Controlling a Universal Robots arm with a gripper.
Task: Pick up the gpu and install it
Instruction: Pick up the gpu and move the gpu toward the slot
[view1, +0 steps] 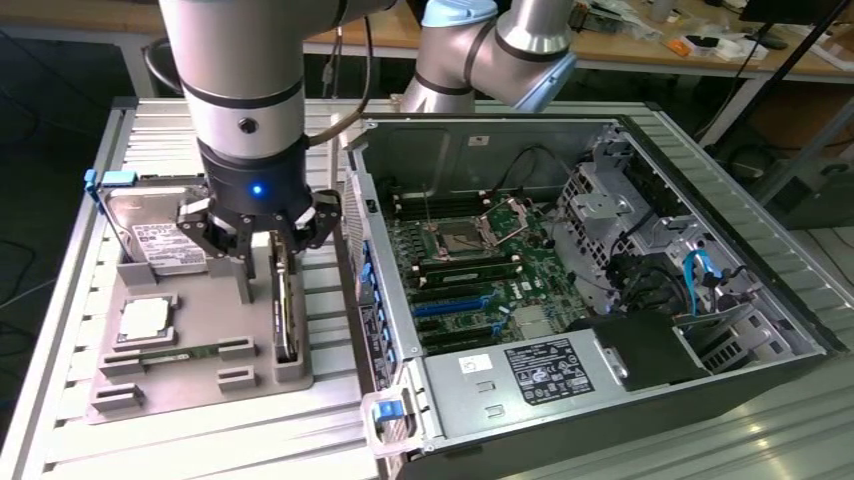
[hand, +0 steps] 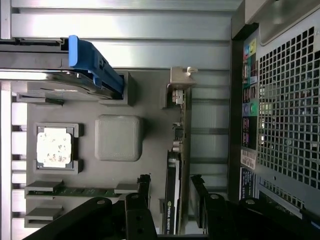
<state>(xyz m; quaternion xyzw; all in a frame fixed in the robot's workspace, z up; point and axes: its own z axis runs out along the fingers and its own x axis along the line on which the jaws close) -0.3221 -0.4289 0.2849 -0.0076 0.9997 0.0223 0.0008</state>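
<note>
On the gray holder (view1: 187, 375), at nine o'clock from the computer case (view1: 534, 125) in the exterior view, the gpu (view1: 283, 310) stands on its edge between the part-open jaws of the gripper (view1: 274, 250), so a good grab needs it kept in the middle and a straight, gentle squeeze.

Thin black gpu card (view1: 283, 318) with silvery bracket, on edge in the grey fixture tray (view1: 200, 385): upper end is hidden behind the black gripper (view1: 267, 250). In the wrist view the card runs under the gripper's links and off the picture edge. Its face lettering reads NVIDIA QUADRO. Whether the fingers (hand: 197, 192) touch the card: cannot tell.

Silver boxy hard drive (view1: 150, 235) with white label is partly covered by the grey arm (view1: 240, 80), itself cut by the exterior view's top edge.

Perforated rear panel (hand: 290, 100) of the computer case runs off the wrist picture's edge. Print on the power-supply label (view1: 541, 372) is too small to read.
</note>
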